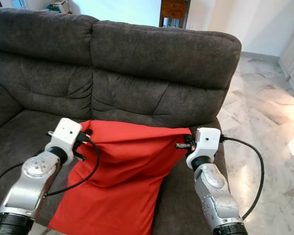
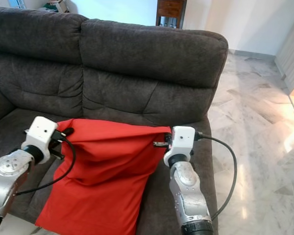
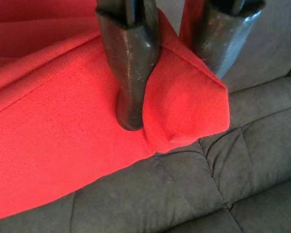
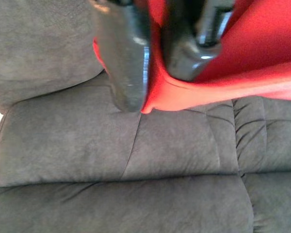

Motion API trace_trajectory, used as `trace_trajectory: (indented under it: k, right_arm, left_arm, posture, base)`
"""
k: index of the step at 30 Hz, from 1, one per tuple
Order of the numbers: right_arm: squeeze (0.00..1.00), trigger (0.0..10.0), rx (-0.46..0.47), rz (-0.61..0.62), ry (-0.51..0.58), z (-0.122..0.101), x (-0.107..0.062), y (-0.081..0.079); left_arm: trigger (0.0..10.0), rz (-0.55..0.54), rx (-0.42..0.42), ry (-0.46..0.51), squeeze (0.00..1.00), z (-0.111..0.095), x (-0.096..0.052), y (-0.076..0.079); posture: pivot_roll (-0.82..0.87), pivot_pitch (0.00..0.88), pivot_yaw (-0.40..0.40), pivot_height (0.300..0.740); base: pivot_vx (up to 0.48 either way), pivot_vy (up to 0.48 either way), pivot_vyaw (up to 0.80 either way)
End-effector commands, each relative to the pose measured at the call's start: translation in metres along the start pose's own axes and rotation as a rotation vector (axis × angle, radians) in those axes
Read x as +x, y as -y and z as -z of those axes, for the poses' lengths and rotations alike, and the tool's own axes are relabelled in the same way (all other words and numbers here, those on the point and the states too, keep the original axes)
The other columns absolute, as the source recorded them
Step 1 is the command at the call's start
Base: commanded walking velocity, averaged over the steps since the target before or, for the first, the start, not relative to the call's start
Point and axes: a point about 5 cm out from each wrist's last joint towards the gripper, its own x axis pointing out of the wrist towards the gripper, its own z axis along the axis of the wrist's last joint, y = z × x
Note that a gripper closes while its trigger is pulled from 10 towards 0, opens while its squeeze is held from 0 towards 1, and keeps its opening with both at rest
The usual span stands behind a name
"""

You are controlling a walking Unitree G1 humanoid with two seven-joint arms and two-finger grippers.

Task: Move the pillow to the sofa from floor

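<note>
Materials and finish: cloth on cloth, hard parts glossy.
Pillow (image 1: 122, 181) is red woven cloth, matt, fine weave visible at the wrist views, creased where pinched. Sofa (image 1: 157, 63) is dark grey suede-like fabric, matt, soft nap, stitched tufts. Left gripper (image 3: 172, 63) and right gripper (image 4: 153, 53) have black fingers, smooth with a slight sheen, looks like hard plastic. Arms are silver, metallic-looking, satin, with white matt wrist housings and black rubbery cables. Floor (image 1: 264, 112) is pale polished marble-like stone, glossy, reflecting light. Cabinet (image 1: 174, 10) behind is brown wood.
</note>
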Motion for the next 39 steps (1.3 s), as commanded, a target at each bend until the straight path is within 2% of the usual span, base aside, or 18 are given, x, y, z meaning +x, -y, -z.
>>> trace_trajectory:
  k: [1, 14, 15, 17, 18, 19, 20, 21, 22, 24, 26, 28, 31, 34, 35, 36, 39]
  right_arm:
    - [1.0, 10.0, 0.013, 0.063, 0.042, -0.009, 0.002, 0.014]
    - [1.0, 10.0, 0.012, 0.067, 0.04, -0.007, 0.002, 0.013]
    - [0.0, 10.0, 0.001, 0.075, 0.036, -0.006, 0.001, 0.015]
    - [0.0, 10.0, 0.0, 0.082, 0.034, -0.005, 0.001, 0.017]
    - [0.0, 10.0, 0.001, 0.105, 0.021, 0.0, -0.002, 0.024]
    - [0.0, 10.0, 0.001, 0.117, 0.013, 0.002, -0.003, 0.028]
    - [0.0, 10.0, 0.009, 0.145, -0.006, 0.008, -0.006, 0.036]
    - [0.0, 10.0, 0.015, 0.164, -0.019, 0.013, -0.008, 0.042]
    - [0.0, 10.0, 0.036, 0.209, -0.051, 0.024, -0.014, 0.056]
    - [0.0, 10.0, 0.055, 0.251, -0.087, 0.035, -0.021, 0.069]
    - [0.0, 10.0, 0.057, 0.303, -0.142, 0.051, -0.032, 0.085]
    - [0.0, 10.0, 0.011, 0.394, -0.235, 0.074, -0.053, 0.112]
    - [0.0, 10.0, -0.007, 0.478, -0.288, 0.088, -0.072, 0.135]
    - [0.0, 10.0, 0.006, 0.647, -0.396, 0.107, -0.108, 0.171]
    - [0.0, 10.0, -0.015, 0.711, -0.489, 0.122, -0.134, 0.185]
    - [0.0, 10.0, -0.015, 0.711, -0.489, 0.122, -0.134, 0.185]
    - [0.0, 10.0, -0.054, 0.751, -0.598, 0.138, -0.162, 0.193]
  left_arm:
    - [10.0, -0.052, 0.016, -0.06, 1.0, 0.011, -0.004, -0.012]
    - [10.0, -0.055, 0.014, -0.063, 1.0, 0.012, -0.006, -0.009]
    - [10.0, -0.067, 0.012, -0.071, 1.0, 0.015, -0.007, -0.01]
    - [10.0, -0.075, 0.007, -0.077, 1.0, 0.017, -0.007, -0.01]
    - [10.0, -0.088, -0.007, -0.099, 0.19, 0.026, -0.009, -0.009]
    - [10.0, -0.093, -0.015, -0.111, 0.19, 0.031, -0.01, -0.009]
    - [10.0, -0.109, -0.028, -0.138, 0.0, 0.041, -0.013, -0.008]
    - [10.0, -0.12, -0.036, -0.157, 0.0, 0.048, -0.016, -0.008]
    - [10.0, -0.137, -0.064, -0.188, 0.0, 0.06, -0.021, -0.005]
    - [10.0, -0.154, -0.094, -0.213, 0.0, 0.071, -0.026, -0.001]
    - [10.0, -0.155, -0.097, -0.256, 0.0, 0.086, -0.034, 0.006]
    - [10.0, -0.192, -0.087, -0.321, 0.0, 0.108, -0.047, 0.012]
    - [10.0, -0.193, -0.074, -0.349, 0.0, 0.119, -0.056, 0.017]
    - [10.0, -0.174, -0.072, -0.382, 0.0, 0.131, -0.068, 0.023]
    - [10.0, -0.171, -0.079, -0.418, 0.0, 0.143, -0.077, 0.027]
    - [10.0, -0.171, -0.079, -0.418, 0.0, 0.143, -0.077, 0.027]
    - [10.0, -0.16, -0.095, -0.463, 0.0, 0.158, -0.088, 0.036]
  posture:
    - [0.13, 0.105, -0.019, 0.74]
    - [0.14, 0.106, -0.021, 0.74]
    - [0.14, 0.105, -0.021, 0.74]
    - [0.14, 0.105, -0.021, 0.74]
    - [0.14, 0.103, -0.02, 0.74]
    - [0.14, 0.102, -0.02, 0.74]
    - [0.14, 0.104, -0.019, 0.74]
    - [0.14, 0.104, -0.019, 0.74]
    - [0.13, 0.103, -0.017, 0.74]
    - [0.14, 0.101, -0.014, 0.74]
    - [0.13, 0.1, -0.012, 0.74]
    - [0.13, 0.095, -0.007, 0.74]
    - [0.13, 0.093, -0.003, 0.74]
    - [0.13, 0.085, 0.006, 0.74]
    - [0.12, 0.075, 0.017, 0.74]
    - [0.12, 0.075, 0.017, 0.74]
    - [0.13, 0.057, 0.03, 0.74]
  base:
    - [0.0, 0.0, 0.0]
    - [0.0, 0.0, 0.0]
    - [0.0, 0.0, 0.0]
    - [0.0, 0.0, 0.0]
    - [0.0, 0.0, 0.0]
    - [0.0, 0.0, 0.0]
    - [0.0, 0.0, 0.0]
    - [0.0, 0.0, 0.0]
    - [0.0, 0.0, 0.0]
    - [0.0, 0.0, 0.0]
    - [0.0, 0.0, 0.0]
    - [0.0, 0.0, 0.0]
    - [0.0, 0.0, 0.0]
    - [0.0, 0.0, 0.0]
    - [0.0, 0.0, 0.0]
    - [0.0, 0.0, 0.0]
    - [0.0, 0.0, 0.0]
